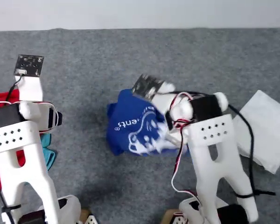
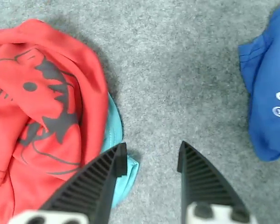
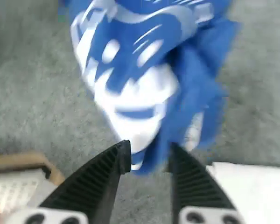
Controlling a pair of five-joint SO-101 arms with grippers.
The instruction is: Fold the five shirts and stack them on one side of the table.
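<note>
Early going in this one, by the look of it. Over at the right edge of the table [image 1: 84, 70] lies a white shirt [image 1: 266, 128], flat and squared off, which I'd judge is the one garment folded so far. At the left edge it's a heap: a red shirt [image 2: 42, 102] rumpled on top of a teal shirt [image 2: 114, 135] that peeks out from under its side. Neither looks folded. I count four shirts in sight, and nothing is stacked on the white one yet.

The action is in the middle of the table, where the blue shirt [image 1: 135, 126] sits bunched up with its white print twisted. The right gripper [image 3: 149, 149] is over it, fingers partly open with nothing pinched between them. I'd call that no hold on the fabric.

The left gripper [image 2: 151, 151] hangs over bare table just beside the teal shirt, fingers partly open, holding nothing and touching nothing. The blue shirt lies well off to its far side.

So, as I judge it: one shirt done, the blue one loose on the table, the red and teal pair waiting.
</note>
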